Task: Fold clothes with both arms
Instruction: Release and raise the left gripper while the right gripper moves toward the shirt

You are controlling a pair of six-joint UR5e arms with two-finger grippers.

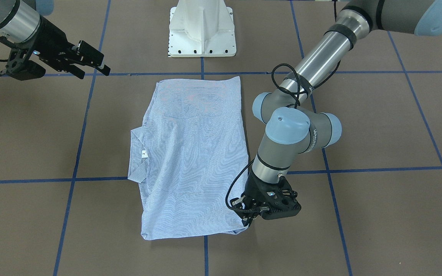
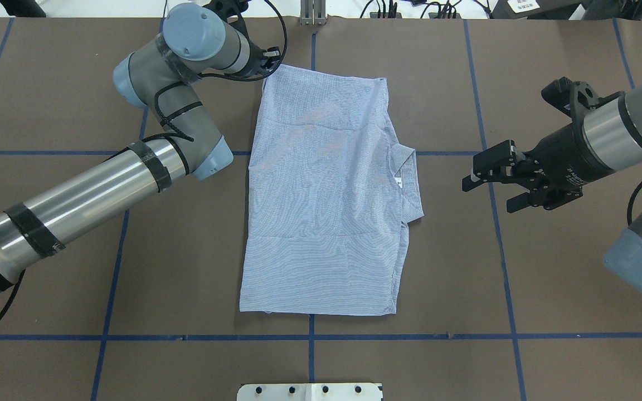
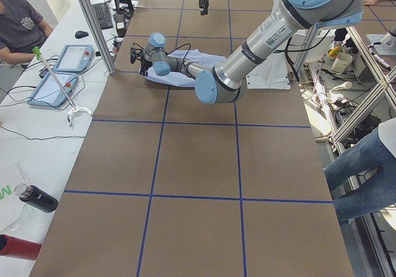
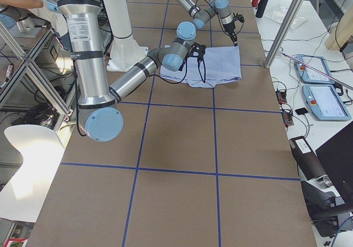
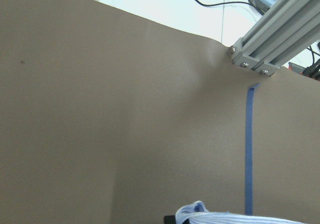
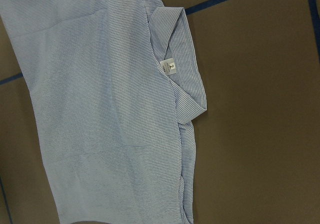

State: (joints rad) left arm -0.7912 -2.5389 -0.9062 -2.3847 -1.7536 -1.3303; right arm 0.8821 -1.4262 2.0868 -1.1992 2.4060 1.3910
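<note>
The light blue-and-white striped shirt [image 2: 324, 189] lies folded into a tall rectangle at the middle of the table. Its collar with a small white label [image 6: 170, 67] sticks out on the robot's right side. My left gripper [image 1: 248, 221] is down at the shirt's far left corner, shut on the fabric. In the left wrist view a bunched bit of striped cloth [image 5: 210, 216] shows at the bottom edge. My right gripper [image 2: 491, 195] hovers open to the right of the collar, clear of the shirt, with nothing between its fingers.
The white pedestal base [image 1: 202, 34] stands at the robot's side of the table. Blue tape lines [image 2: 310, 337] grid the brown surface. An aluminium post [image 5: 272, 39] rises just past the far table edge. People and tablets [image 3: 59, 73] are along the side tables.
</note>
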